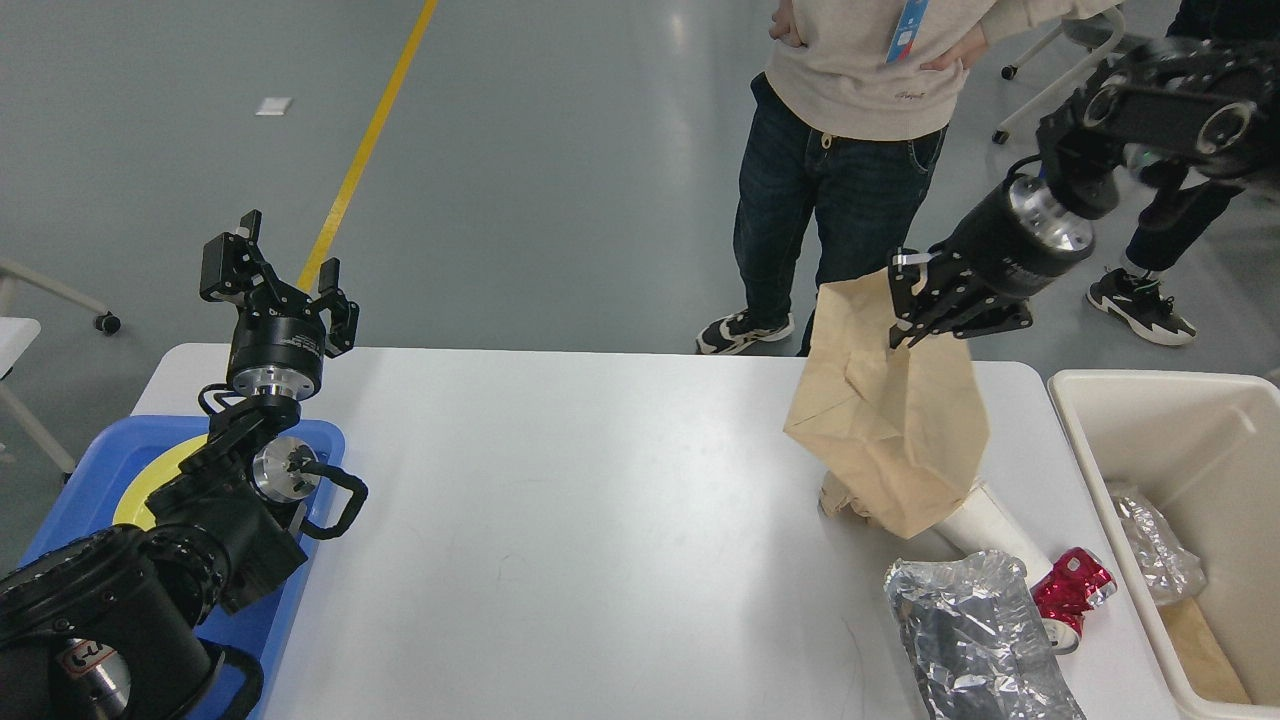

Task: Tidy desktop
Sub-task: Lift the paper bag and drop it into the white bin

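The white desktop fills the middle of the head view. My right gripper is shut on the top edge of a brown paper bag and holds it hanging above the table's right side. Under the bag lie a crumpled brown paper scrap, a white paper cup, a crushed red can and a crumpled foil sheet. My left gripper is open and empty, raised above the table's far left corner.
A blue tray with a yellow plate sits at the left edge under my left arm. A cream bin at the right holds foil and brown paper. Two people stand beyond the far edge.
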Tool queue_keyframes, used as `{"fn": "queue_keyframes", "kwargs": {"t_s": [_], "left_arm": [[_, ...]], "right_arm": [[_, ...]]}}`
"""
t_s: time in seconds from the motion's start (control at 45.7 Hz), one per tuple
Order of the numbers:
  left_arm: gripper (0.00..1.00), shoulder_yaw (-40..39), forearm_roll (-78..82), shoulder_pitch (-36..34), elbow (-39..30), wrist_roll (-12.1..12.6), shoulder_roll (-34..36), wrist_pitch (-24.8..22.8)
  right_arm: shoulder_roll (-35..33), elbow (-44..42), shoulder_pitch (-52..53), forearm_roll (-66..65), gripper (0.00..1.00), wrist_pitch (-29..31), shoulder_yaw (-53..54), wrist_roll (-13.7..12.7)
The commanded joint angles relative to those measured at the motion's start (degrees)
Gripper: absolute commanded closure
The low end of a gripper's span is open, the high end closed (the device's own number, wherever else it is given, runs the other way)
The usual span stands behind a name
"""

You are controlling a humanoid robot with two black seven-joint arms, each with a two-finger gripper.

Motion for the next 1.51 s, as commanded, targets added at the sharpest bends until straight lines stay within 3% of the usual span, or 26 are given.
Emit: {"fn": "queue_keyframes", "kwargs": {"t_s": [0.0, 0.175, 0.438, 0.744, 0.766, 0.876, 0.898, 0.963, 1.051, 1.489], "left_arm": [[0.04, 0.0, 0.0, 0.0, 0.0, 0.0, 0.0, 0.0], [0.04, 0.0, 0.0, 0.0, 0.0, 0.0, 0.0, 0.0], [0.04, 0.0, 0.0, 0.0, 0.0, 0.0, 0.0, 0.0], [0.04, 0.0, 0.0, 0.0, 0.0, 0.0, 0.0, 0.0], [0.04, 0.0, 0.0, 0.0, 0.0, 0.0, 0.0, 0.0], [0.04, 0.0, 0.0, 0.0, 0.0, 0.0, 0.0, 0.0], [0.04, 0.0, 0.0, 0.0, 0.0, 0.0, 0.0, 0.0], [0.04, 0.0, 0.0, 0.0, 0.0, 0.0, 0.0, 0.0], [0.04, 0.0, 0.0, 0.0, 0.0, 0.0, 0.0, 0.0], [0.04, 0.0, 0.0, 0.0, 0.0, 0.0, 0.0, 0.0]], "right_arm": [[-0.1, -0.3, 2.1, 0.0, 1.00, 0.0, -4.2, 0.0], [-2.7, -2.3, -2.4, -0.6, 1.00, 0.0, -8.3, -0.1], [-10.6, -14.6, -17.0, -3.7, 1.00, 0.0, -9.7, -0.2], [-17.1, -17.8, -23.3, -4.3, 1.00, 0.0, -9.3, -0.2], [-17.0, -18.5, -24.1, -4.2, 0.91, -0.4, -9.2, -0.2], [-17.0, -21.0, -29.2, -3.8, 0.10, -14.3, -8.6, -0.2], [-17.0, -21.0, -30.5, -3.7, 0.00, -18.0, -8.6, -0.2], [-16.4, -20.6, -34.4, -4.2, 0.00, -26.0, -8.5, -0.2], [-16.4, -20.8, -37.3, -3.8, 0.00, -29.3, -8.4, -0.2], [-16.5, -20.4, -34.8, -3.1, 0.00, -29.5, -4.4, 0.1]]}}
